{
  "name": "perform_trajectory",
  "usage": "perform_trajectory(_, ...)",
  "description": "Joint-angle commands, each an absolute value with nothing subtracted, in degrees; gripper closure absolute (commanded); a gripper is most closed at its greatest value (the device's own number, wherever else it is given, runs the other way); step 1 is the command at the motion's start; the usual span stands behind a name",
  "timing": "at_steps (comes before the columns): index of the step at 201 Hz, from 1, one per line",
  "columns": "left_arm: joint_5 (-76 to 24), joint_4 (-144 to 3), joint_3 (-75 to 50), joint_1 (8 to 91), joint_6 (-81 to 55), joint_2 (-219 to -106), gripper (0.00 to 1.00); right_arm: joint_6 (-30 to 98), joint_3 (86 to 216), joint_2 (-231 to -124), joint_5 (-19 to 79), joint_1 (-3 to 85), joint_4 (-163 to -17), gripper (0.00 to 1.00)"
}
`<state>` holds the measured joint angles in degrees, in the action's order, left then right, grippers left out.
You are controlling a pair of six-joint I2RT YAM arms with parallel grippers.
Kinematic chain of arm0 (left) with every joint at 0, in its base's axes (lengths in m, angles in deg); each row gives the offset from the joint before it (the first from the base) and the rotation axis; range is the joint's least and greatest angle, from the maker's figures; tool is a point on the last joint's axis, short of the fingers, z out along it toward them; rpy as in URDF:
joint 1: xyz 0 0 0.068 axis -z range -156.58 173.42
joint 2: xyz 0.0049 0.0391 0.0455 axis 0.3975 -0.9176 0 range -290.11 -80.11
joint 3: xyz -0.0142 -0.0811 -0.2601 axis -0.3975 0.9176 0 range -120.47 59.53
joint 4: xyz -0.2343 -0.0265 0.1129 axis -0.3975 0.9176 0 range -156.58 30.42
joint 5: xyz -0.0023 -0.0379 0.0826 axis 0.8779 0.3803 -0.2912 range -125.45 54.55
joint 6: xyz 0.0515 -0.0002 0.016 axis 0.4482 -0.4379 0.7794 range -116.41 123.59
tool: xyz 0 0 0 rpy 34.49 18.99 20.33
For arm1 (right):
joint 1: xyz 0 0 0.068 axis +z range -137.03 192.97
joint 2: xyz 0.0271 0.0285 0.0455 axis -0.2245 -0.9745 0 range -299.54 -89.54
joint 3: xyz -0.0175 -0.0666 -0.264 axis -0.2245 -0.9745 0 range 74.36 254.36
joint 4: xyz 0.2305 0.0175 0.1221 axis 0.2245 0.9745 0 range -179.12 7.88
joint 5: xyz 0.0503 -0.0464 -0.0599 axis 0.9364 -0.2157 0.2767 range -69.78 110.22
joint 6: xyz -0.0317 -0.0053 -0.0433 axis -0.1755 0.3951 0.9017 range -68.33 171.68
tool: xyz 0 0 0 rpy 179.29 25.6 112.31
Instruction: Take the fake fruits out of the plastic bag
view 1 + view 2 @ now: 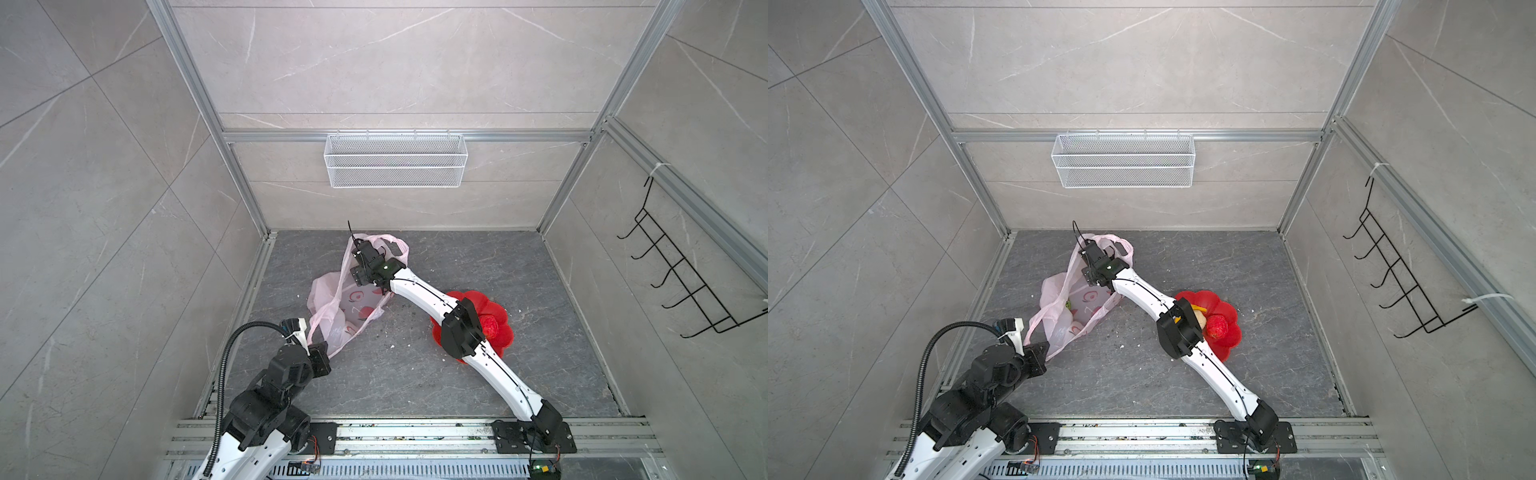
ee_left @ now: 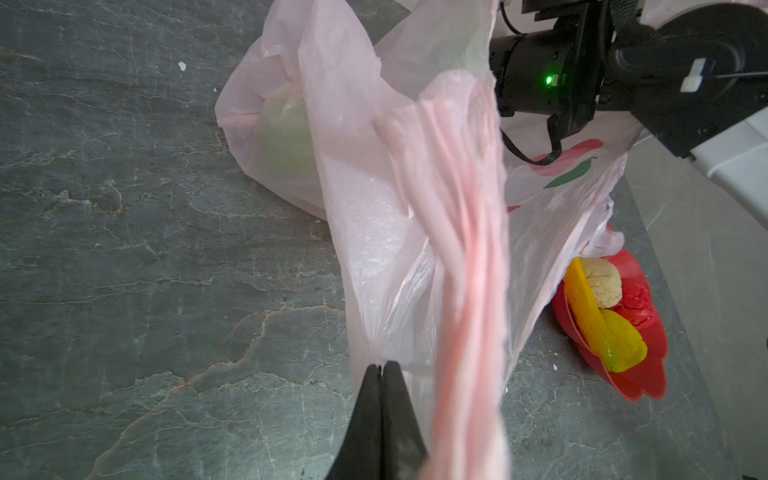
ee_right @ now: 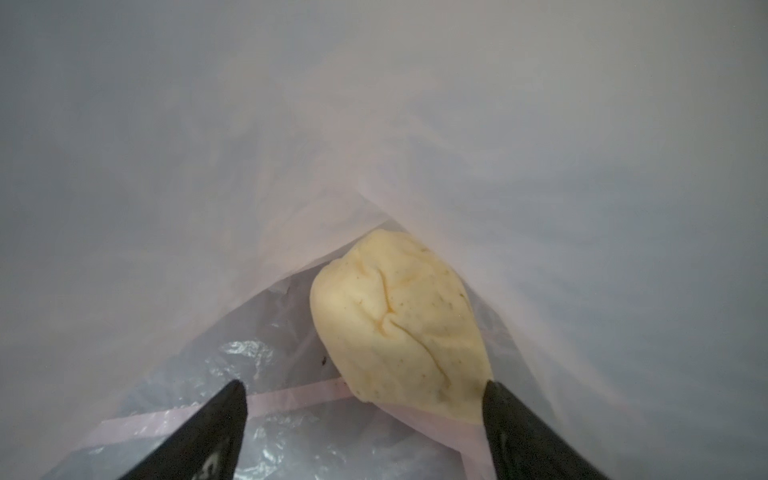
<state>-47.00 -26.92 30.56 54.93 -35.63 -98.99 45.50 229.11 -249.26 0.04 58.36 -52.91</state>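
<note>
Nearest the robot's base, the left gripper (image 2: 380, 368) has its 2 black fingers pressed fully together on a thin fold of the plastic bag (image 2: 374, 208), just beside a gathered loop handle (image 2: 465, 257). This hold looks meant to lift the rim and tent the mouth open, since such thin, crinkly film would otherwise sag shut.

The bag lies on the grey veined stone floor (image 1: 415, 374), left of centre in both top views. It is pale pink and translucent, with red and green printed shapes. A bumpy green ball (image 2: 286, 133) shows as a blur through its wall, so it is inside.

Further in, the right gripper (image 3: 365, 383) reaches through the mouth with its fingers spread wide, clamped on nothing. A beige lumpy piece (image 3: 395, 320), matte, creased and speckled, sits in the bag's corner between them. It is nearer 1 finger and perhaps touching it, which reads as an approach before closing.

Beyond the bag, partly under the right arm, sits the glossy red flower-shaped dish (image 2: 640, 374). It serves as the drop point and holds 4 pieces:
- a long yellow banana (image 2: 582, 299)
- a yellow lumpy fruit (image 2: 625, 338)
- another beige piece (image 2: 604, 282)
- a small red fruit (image 2: 638, 303)

At least 2 fruits seem left to fetch.

On the far wall hangs a white wire mesh basket (image 1: 395, 166).
</note>
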Motion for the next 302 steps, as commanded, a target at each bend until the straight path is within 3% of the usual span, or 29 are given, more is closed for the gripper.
perform_trajectory(1, -45.80, -32.78, 29.27, 54.89, -33.70, -102.39, 1.00, 46.69, 232.05, -250.85, 0.14, 58.06, -53.08, 0.10)
perform_trajectory(33, -42.53, -34.41, 27.68, 54.89, -32.76, -104.77, 1.00, 47.57, 231.86, -250.64, -0.60, 57.93, -53.24, 0.10)
perform_trajectory(174, -35.57, -17.37, 22.88, 54.89, -41.02, -93.85, 1.00, 49.15, 223.94, -245.14, -0.32, 60.48, -54.74, 0.09)
perform_trajectory(302, -40.37, -30.38, 27.81, 54.84, -37.20, -99.47, 1.00, 51.42, 229.69, -249.27, -2.18, 61.04, -59.88, 0.08)
